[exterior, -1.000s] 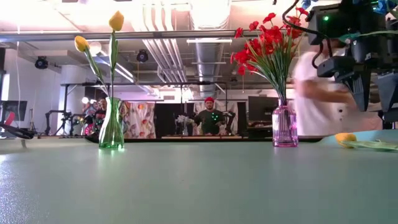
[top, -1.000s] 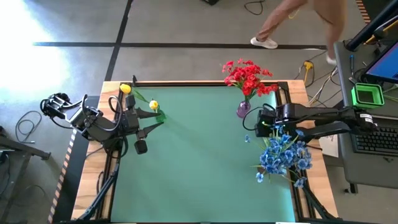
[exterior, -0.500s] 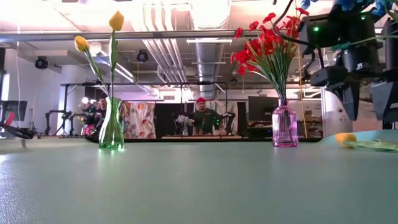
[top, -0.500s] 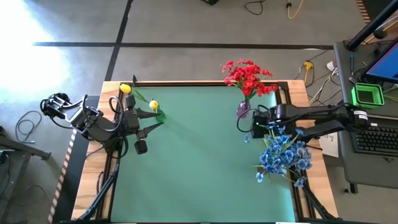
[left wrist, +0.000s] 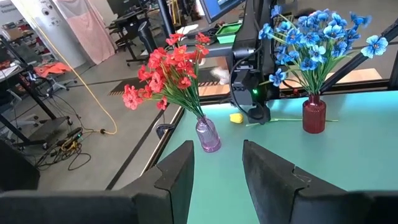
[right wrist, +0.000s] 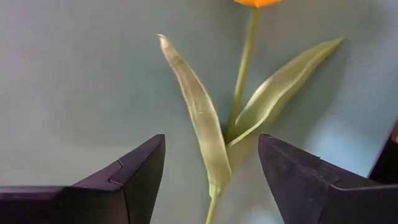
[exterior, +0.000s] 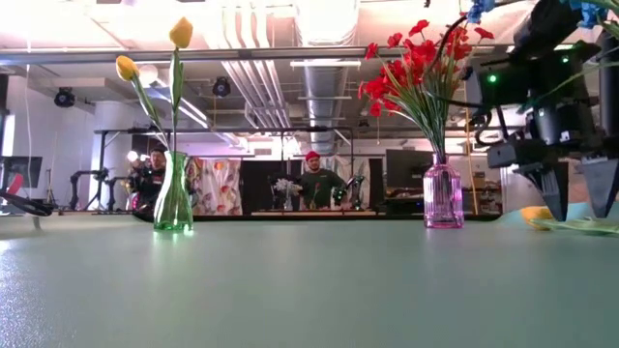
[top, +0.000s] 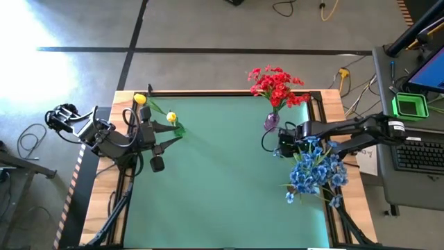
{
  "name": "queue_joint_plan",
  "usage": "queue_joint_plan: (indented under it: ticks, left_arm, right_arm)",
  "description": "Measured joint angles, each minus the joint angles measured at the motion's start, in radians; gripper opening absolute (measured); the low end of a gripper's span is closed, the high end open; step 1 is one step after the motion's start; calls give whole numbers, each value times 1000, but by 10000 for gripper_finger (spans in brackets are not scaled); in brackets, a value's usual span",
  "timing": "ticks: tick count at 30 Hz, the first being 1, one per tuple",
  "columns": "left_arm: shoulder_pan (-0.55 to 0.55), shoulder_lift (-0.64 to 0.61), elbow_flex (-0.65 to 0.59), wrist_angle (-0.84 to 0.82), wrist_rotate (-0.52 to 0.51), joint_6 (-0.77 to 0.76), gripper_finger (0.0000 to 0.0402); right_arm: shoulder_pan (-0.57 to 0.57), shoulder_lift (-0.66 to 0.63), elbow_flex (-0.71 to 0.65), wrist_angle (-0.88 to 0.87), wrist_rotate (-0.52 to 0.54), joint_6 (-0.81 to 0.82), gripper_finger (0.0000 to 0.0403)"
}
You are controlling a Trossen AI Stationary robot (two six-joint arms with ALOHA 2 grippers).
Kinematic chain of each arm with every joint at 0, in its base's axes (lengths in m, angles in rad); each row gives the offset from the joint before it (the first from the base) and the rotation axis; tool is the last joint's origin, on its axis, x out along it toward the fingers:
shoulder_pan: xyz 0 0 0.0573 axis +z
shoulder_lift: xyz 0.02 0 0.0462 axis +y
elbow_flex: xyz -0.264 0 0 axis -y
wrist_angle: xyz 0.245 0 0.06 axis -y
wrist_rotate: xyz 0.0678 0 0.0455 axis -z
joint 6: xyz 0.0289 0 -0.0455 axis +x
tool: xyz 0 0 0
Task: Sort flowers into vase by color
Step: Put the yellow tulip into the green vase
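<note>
Right wrist view only: a loose yellow tulip [right wrist: 239, 112] lies flat on the green table [right wrist: 81, 87], stem and two long leaves running between the right gripper [right wrist: 208, 171] fingers; jaws apart, nothing held. The high view hides this tulip under the right arm; the low view catches its head [exterior: 538, 214], stem and leaves beside the lowered fingers.

Left wrist view: left gripper [left wrist: 214, 165] near the table's left edge, jaws parted with a gap between, holding nothing. Past it, the purple vase [left wrist: 208, 135] with red flowers [left wrist: 166, 71], then a dark red vase [left wrist: 314, 115] with blue flowers [left wrist: 314, 40], the right arm between them, tulip on the tabletop there.

High view: green vase [top: 177, 128] with two yellow tulips [top: 155, 108] at the left rear, by the left gripper [top: 164, 144]; purple vase [top: 271, 122] rear right; blue bunch [top: 316, 172] right side.

Low view, farthest: people [exterior: 314, 184] stand in the room behind.
</note>
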Motion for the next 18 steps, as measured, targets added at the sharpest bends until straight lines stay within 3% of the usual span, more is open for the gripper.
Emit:
queue_joint_plan:
  ticks: [8, 18]
  left_arm:
    - [0, 0, 0, -6, 0, 0, 123]
    - [0, 0, 0, -12, 0, -5, 123]
  right_arm:
    - [0, 37, -51, 43, -15, 24, 224]
    - [0, 48, -58, 84, -20, 32, 119]
